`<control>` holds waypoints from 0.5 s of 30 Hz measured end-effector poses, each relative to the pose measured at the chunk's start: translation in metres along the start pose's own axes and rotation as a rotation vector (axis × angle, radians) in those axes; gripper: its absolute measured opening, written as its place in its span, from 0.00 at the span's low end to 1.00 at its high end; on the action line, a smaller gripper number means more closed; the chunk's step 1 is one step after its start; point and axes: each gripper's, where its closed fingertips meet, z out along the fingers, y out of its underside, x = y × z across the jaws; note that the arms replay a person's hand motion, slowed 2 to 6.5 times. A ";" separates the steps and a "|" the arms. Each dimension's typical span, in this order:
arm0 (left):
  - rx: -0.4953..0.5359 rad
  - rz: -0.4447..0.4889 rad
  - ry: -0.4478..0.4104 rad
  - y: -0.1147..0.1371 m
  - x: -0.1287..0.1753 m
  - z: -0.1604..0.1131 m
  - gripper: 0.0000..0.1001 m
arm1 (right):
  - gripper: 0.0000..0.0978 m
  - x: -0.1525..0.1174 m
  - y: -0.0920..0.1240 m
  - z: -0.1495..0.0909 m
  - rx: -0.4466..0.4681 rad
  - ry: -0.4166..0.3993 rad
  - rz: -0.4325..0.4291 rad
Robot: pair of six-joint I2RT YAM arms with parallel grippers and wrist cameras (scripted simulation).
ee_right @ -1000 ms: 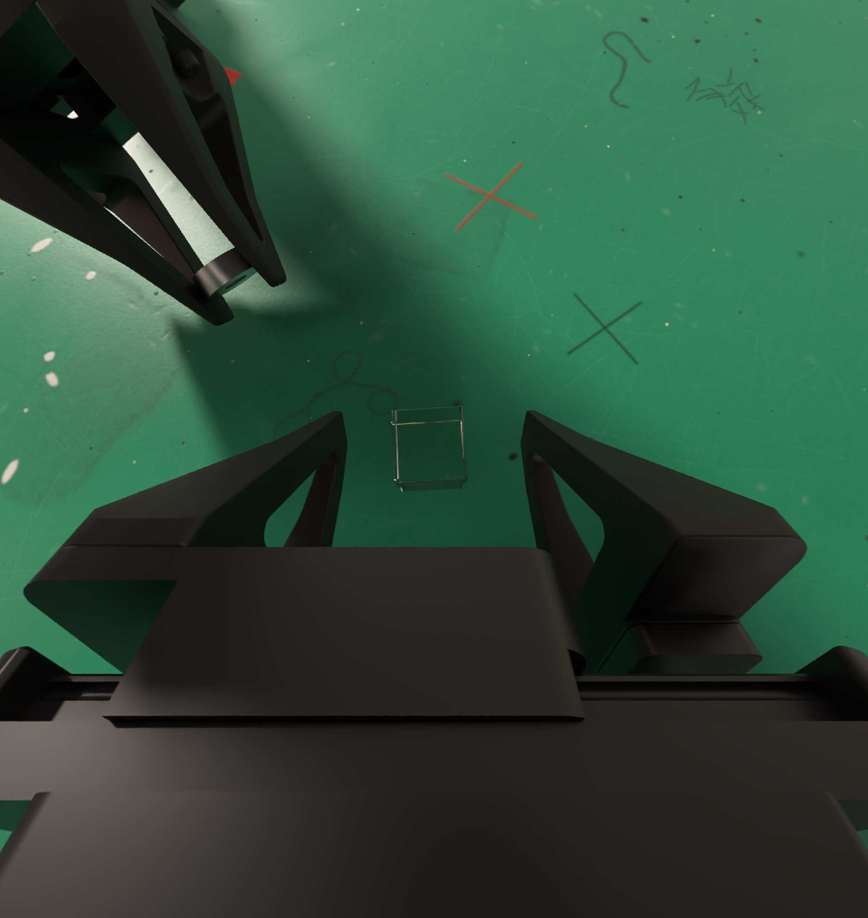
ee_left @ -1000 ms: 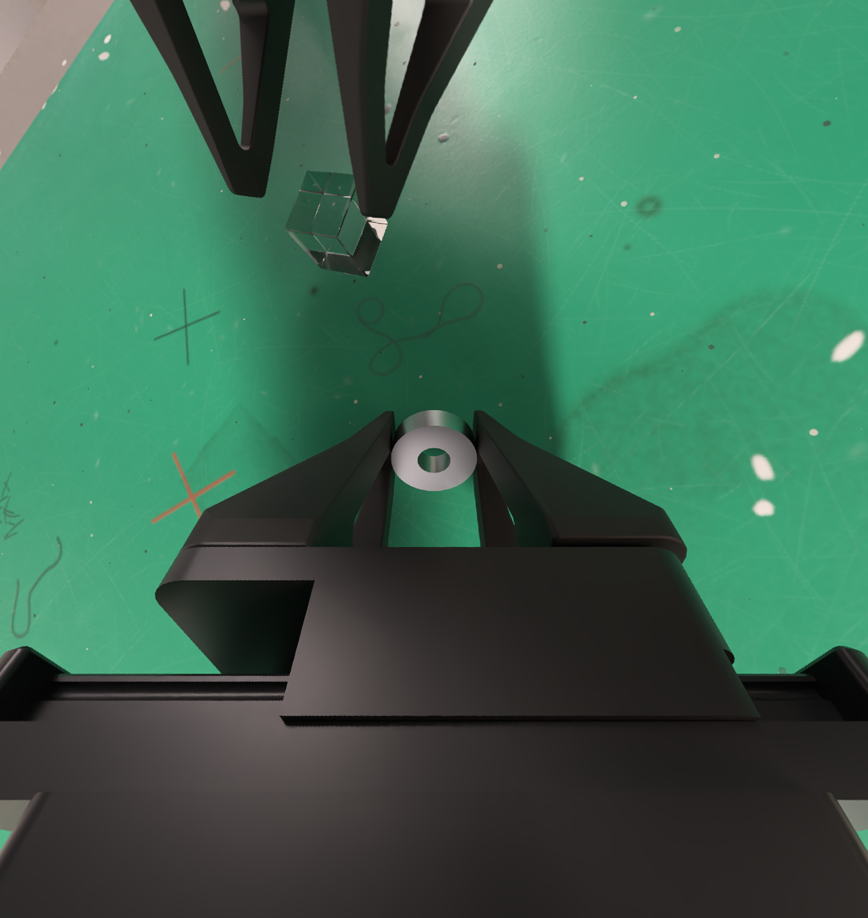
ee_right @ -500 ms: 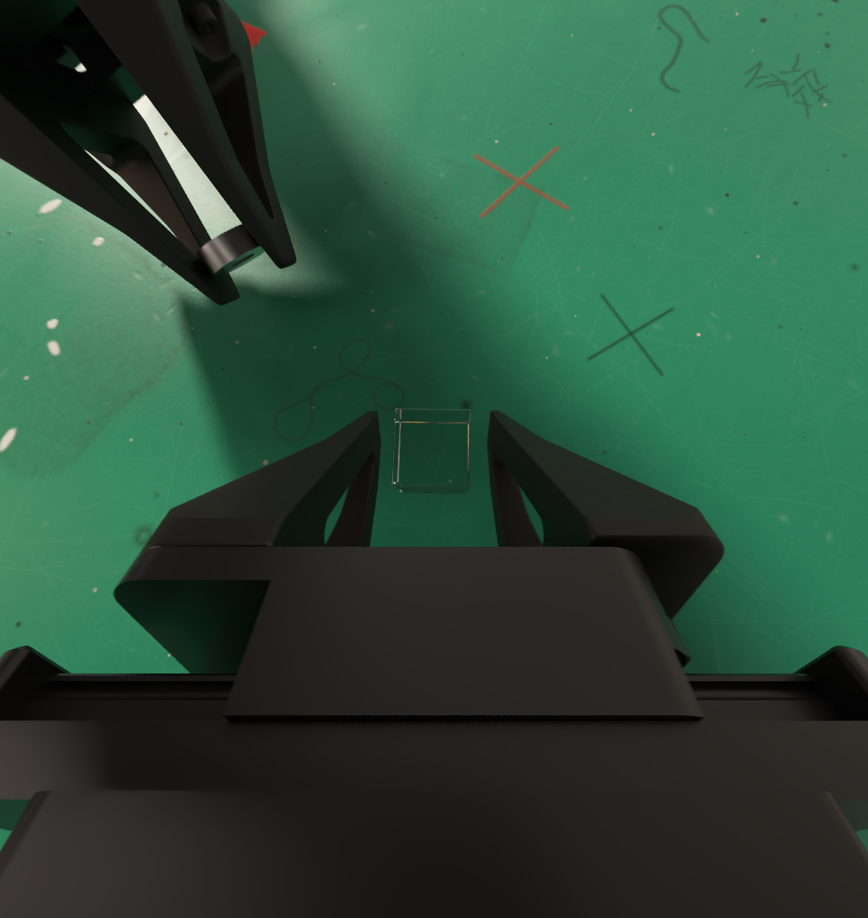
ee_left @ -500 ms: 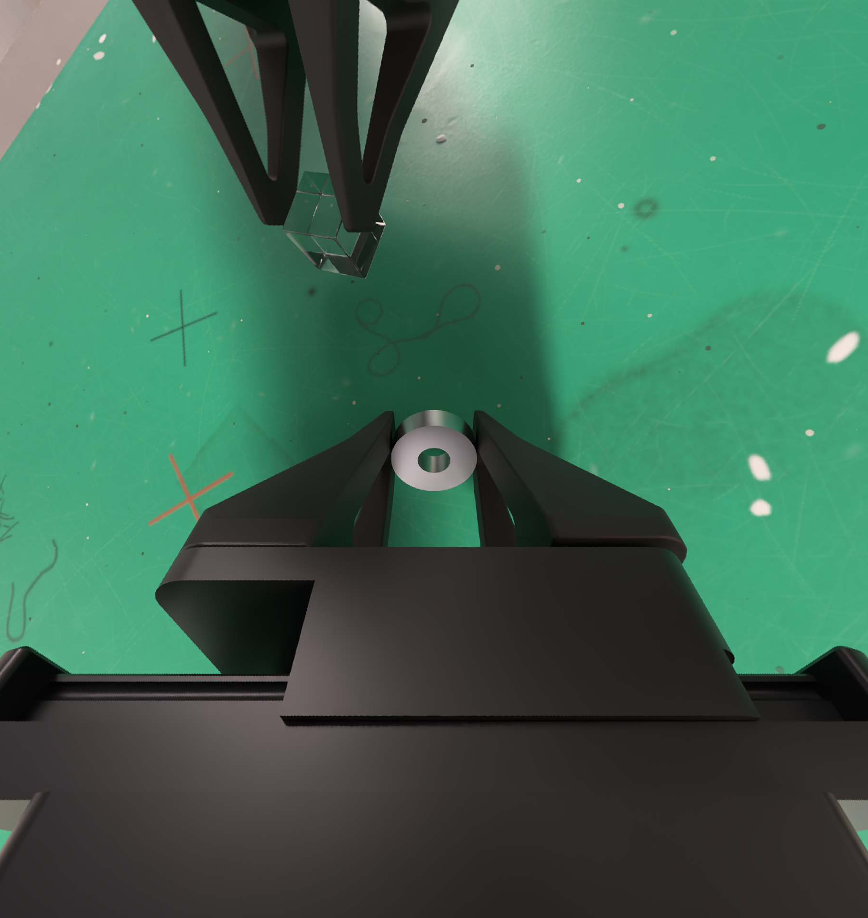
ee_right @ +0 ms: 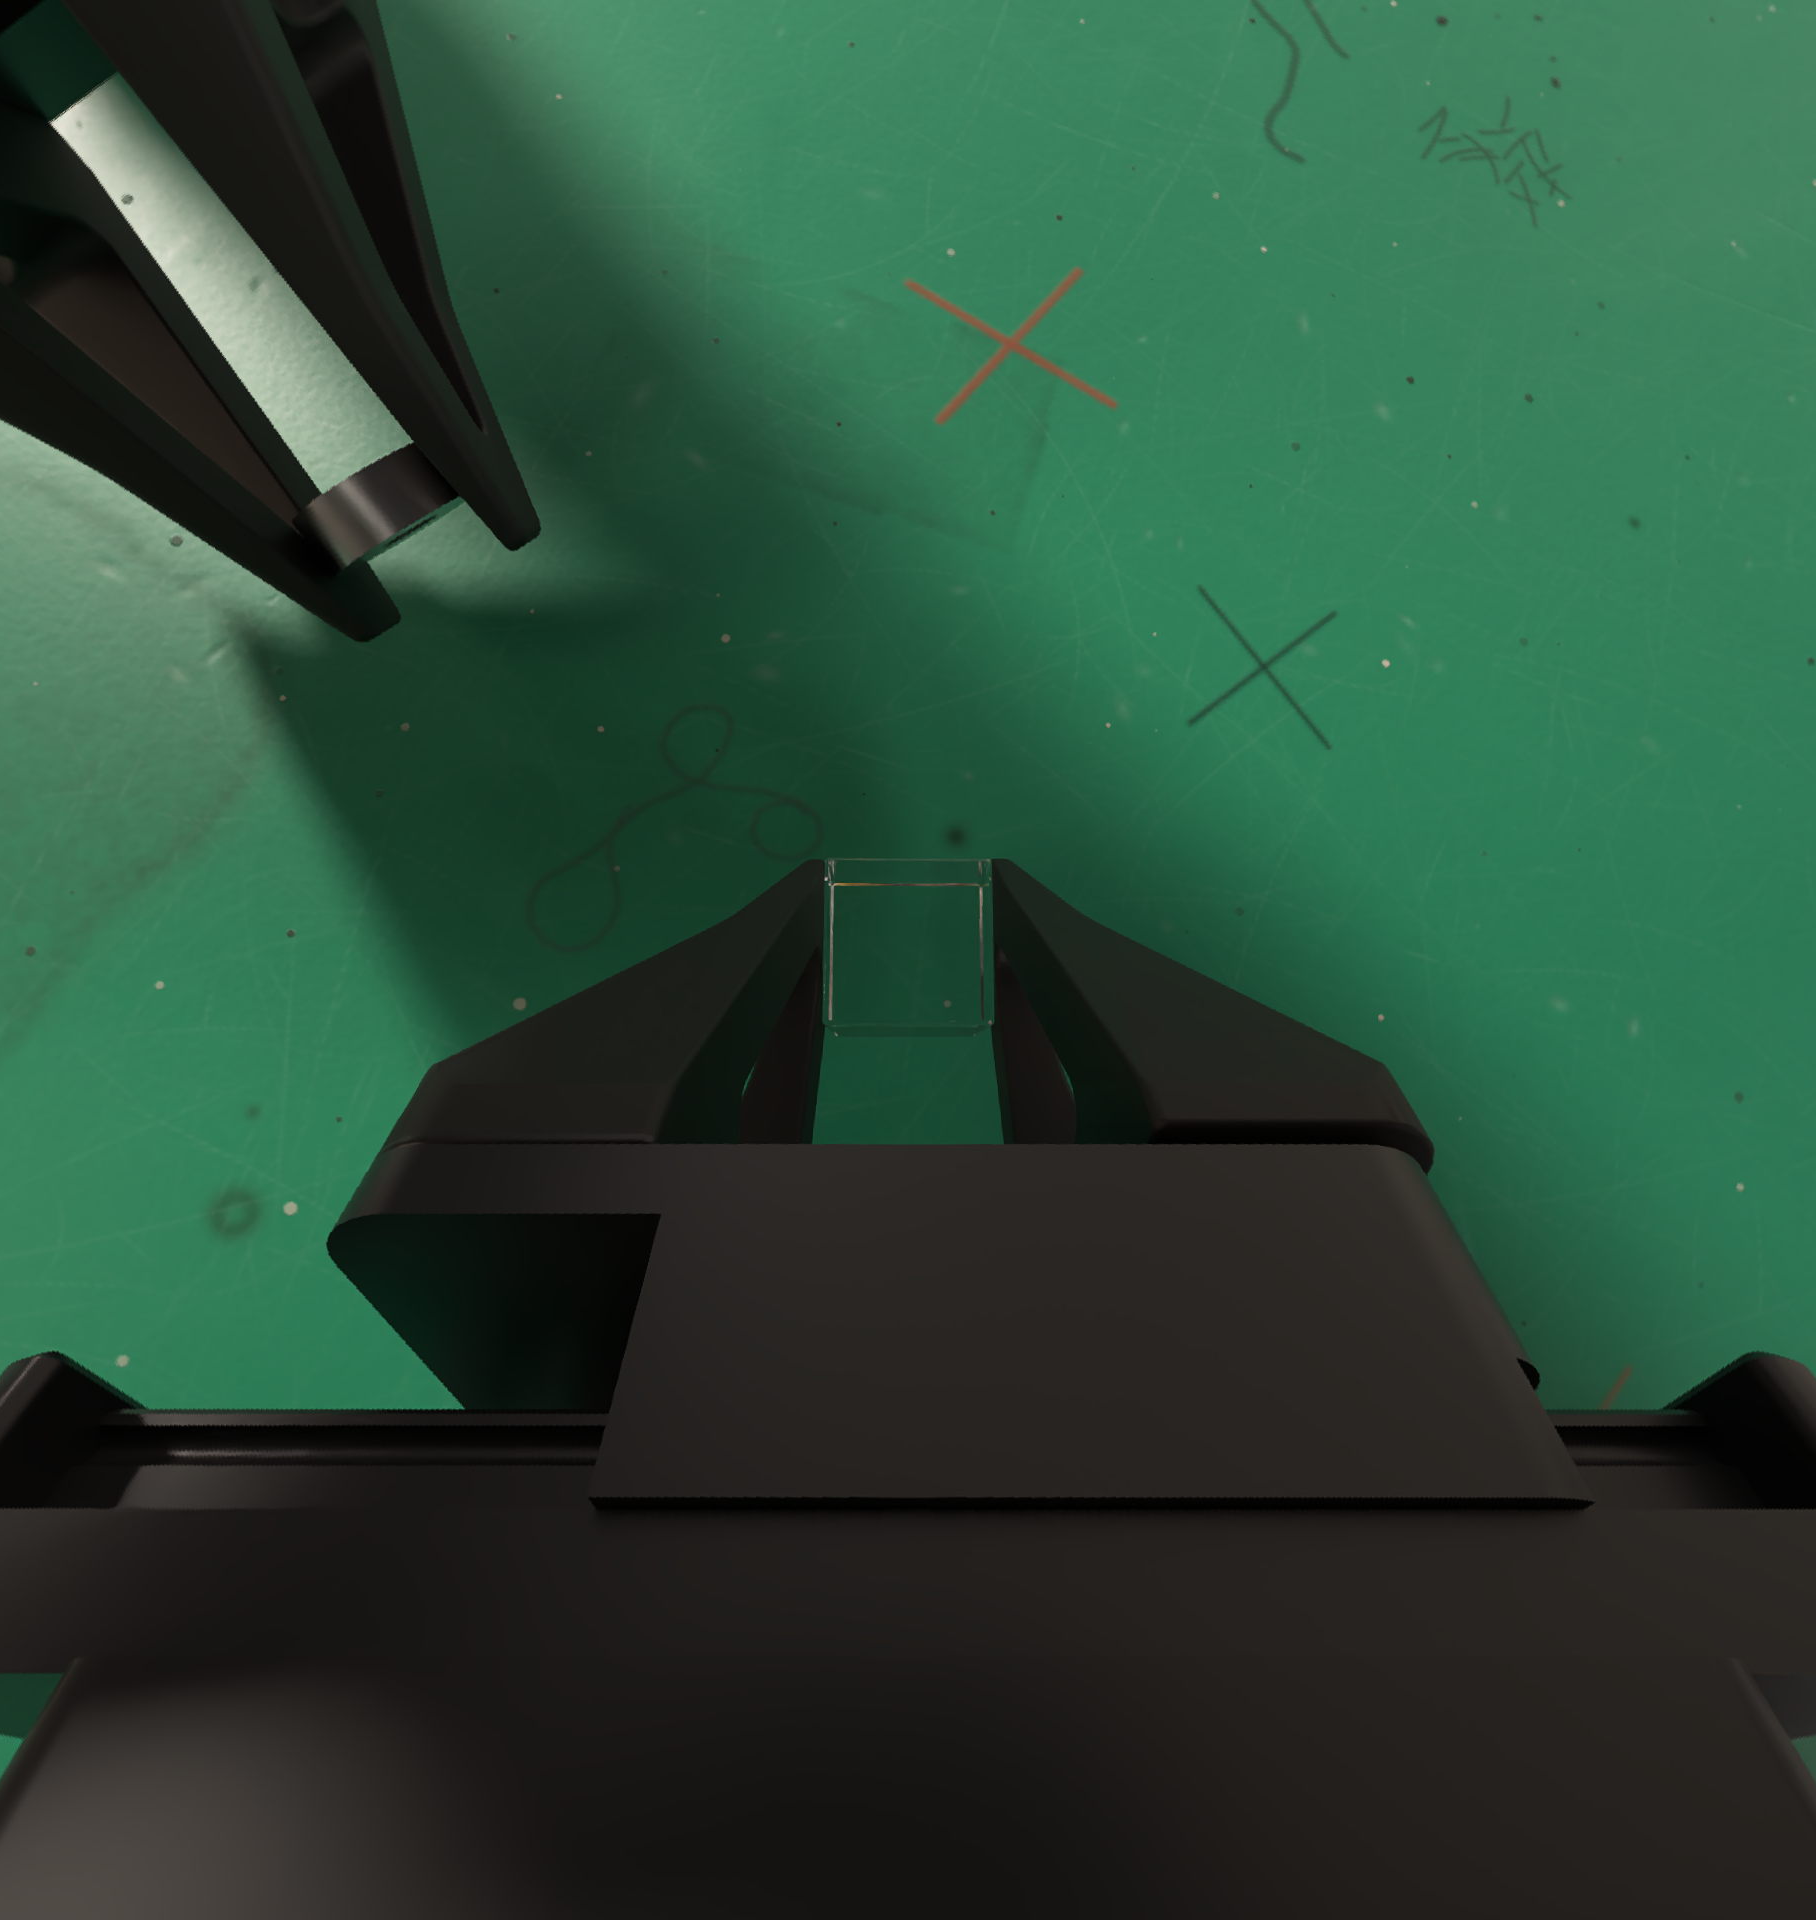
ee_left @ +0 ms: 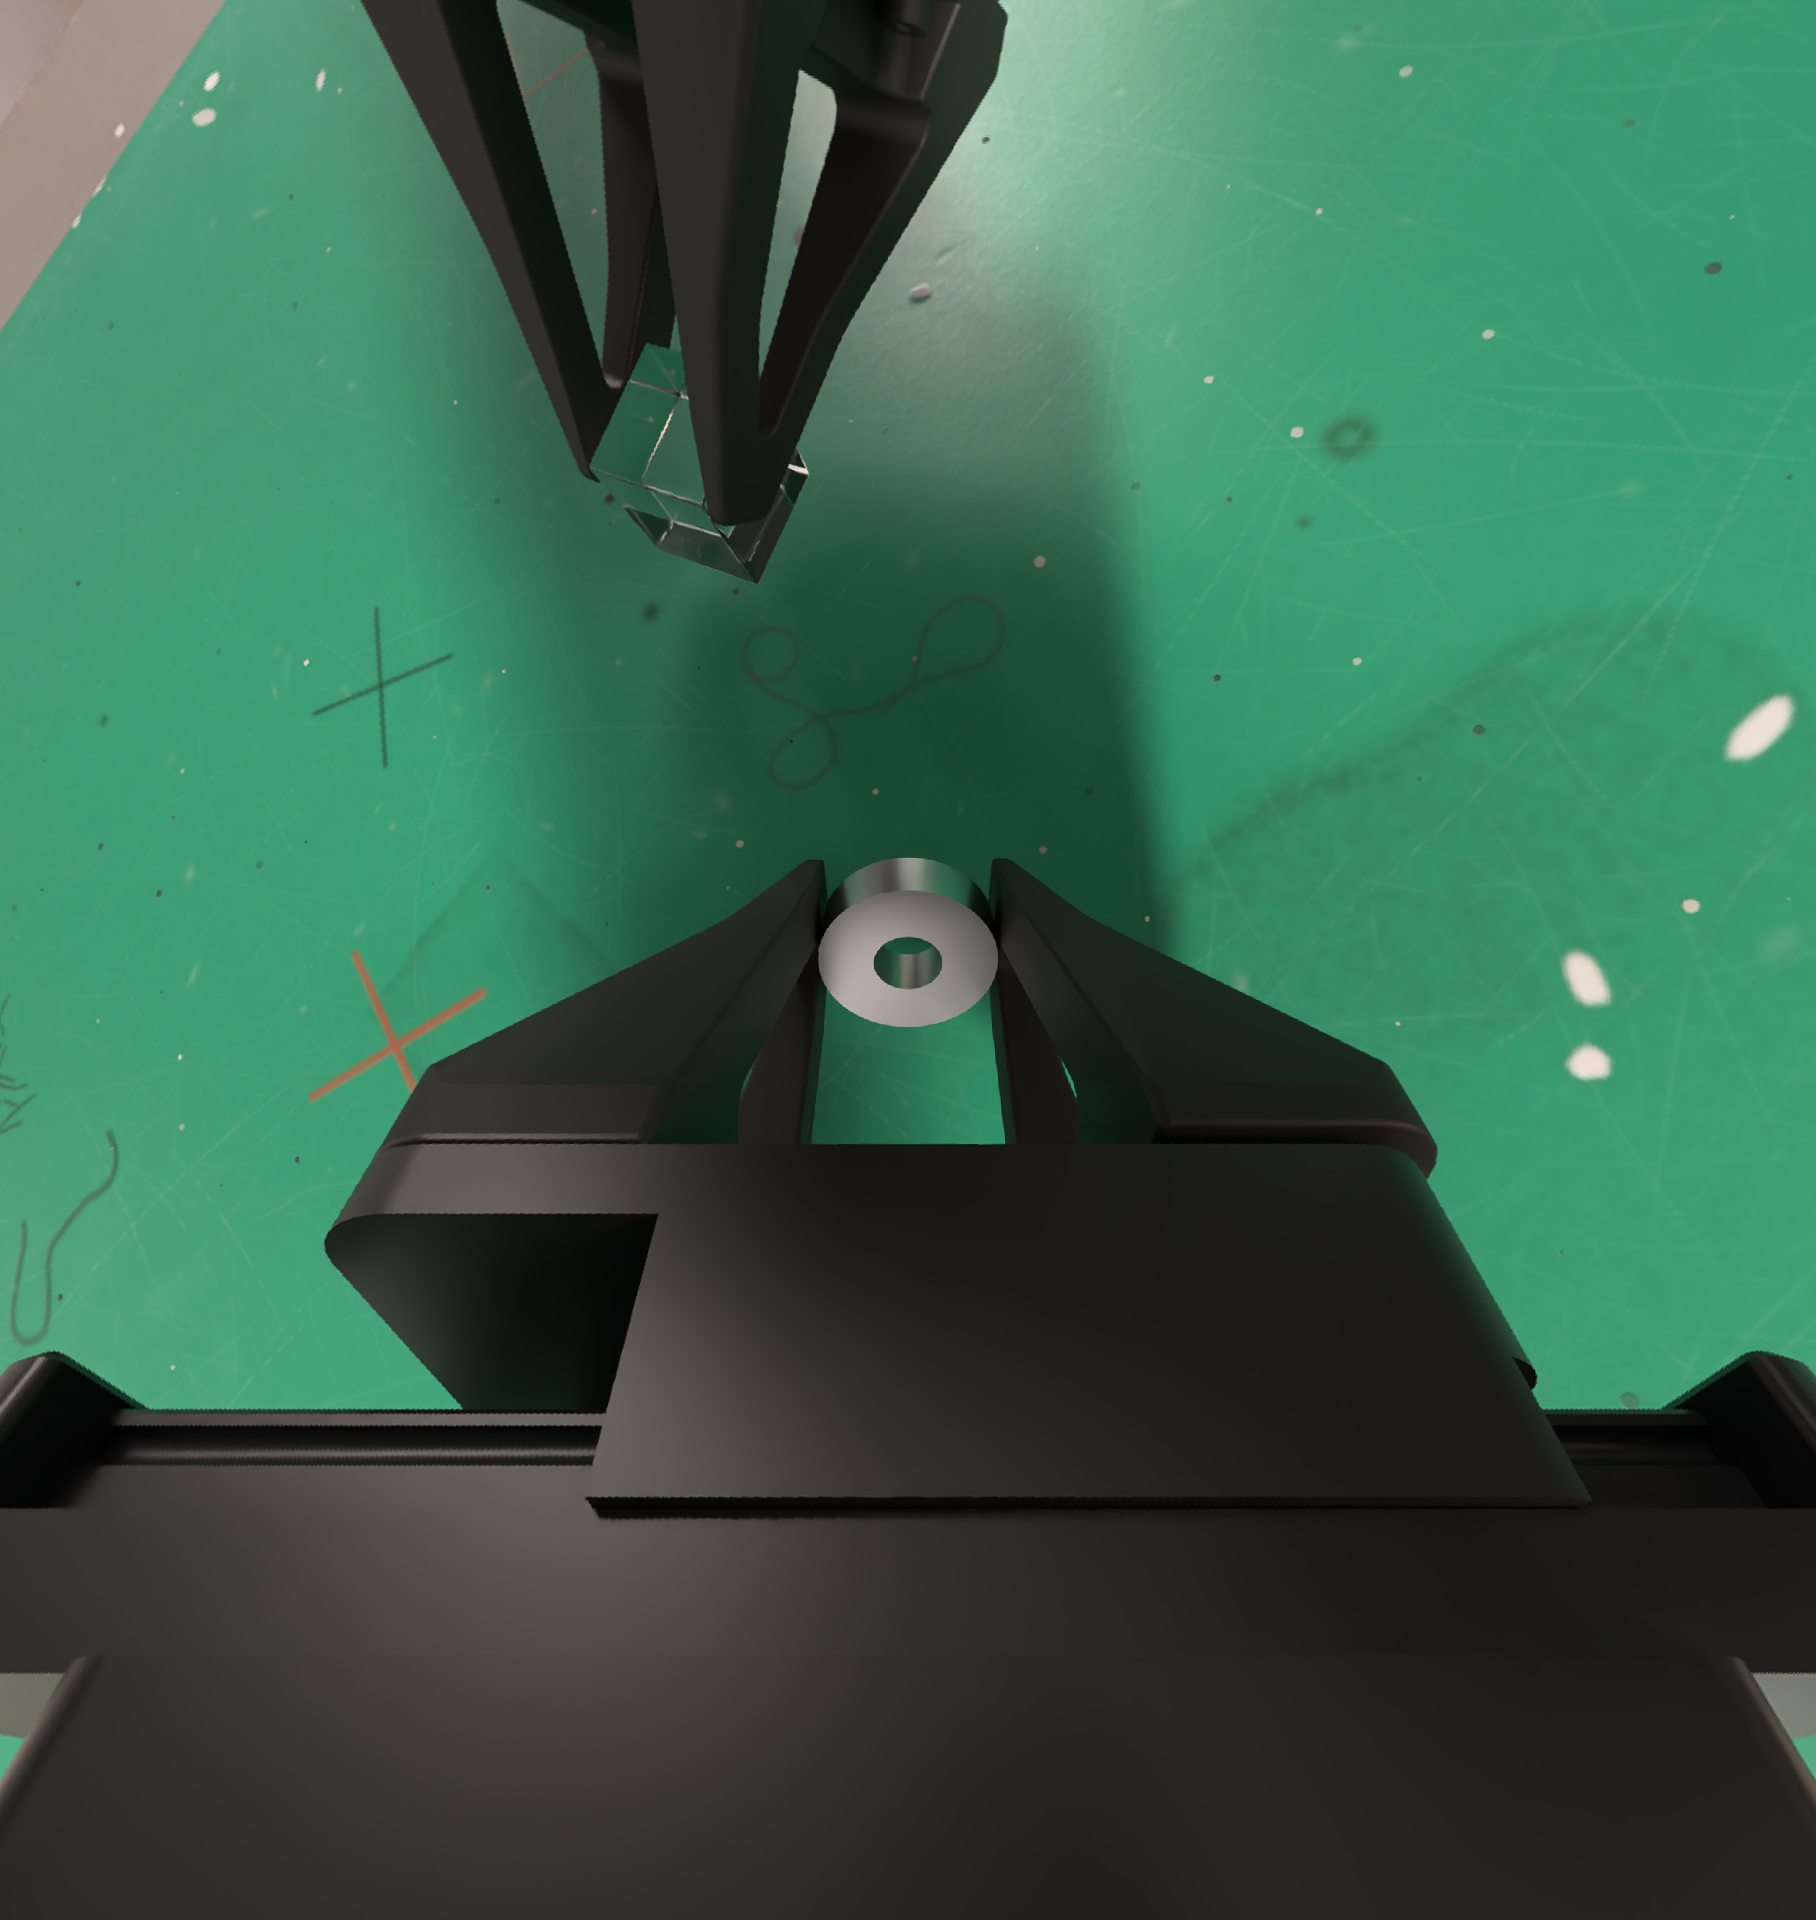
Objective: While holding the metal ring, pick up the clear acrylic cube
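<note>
Clear acrylic cube [ee_right: 906, 951] is clamped between the narrowed jaws of the right gripper [ee_right: 906, 883], above the green mat [ee_right: 1403, 831]. Beside the cube, the metal ring [ee_left: 906, 958] is gripped by the left gripper [ee_left: 906, 883].

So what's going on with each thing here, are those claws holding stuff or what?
Shiny metal ring: upright, clamped between the left gripper's fingers, held above the mat.
Clear acrylic cube: squeezed between the right gripper's fingers; whether it has left the mat is unclear.
Left gripper: shut on the ring.
Right gripper: shut on the cube.
Green scuffed mat: flat, marked with crosses and scribbles.
</note>
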 end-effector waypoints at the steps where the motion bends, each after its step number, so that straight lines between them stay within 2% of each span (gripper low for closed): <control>1: 0.000 0.000 0.000 0.000 0.000 0.000 0.26 | 0.26 -0.001 0.000 -0.001 -0.002 0.009 0.010; 8: 0.000 0.002 0.000 0.000 0.000 0.000 0.26 | 0.26 -0.007 -0.002 -0.014 -0.010 0.097 0.085; 15: 0.001 0.003 0.000 0.000 0.000 0.000 0.26 | 0.26 -0.016 -0.017 -0.055 0.035 0.237 0.196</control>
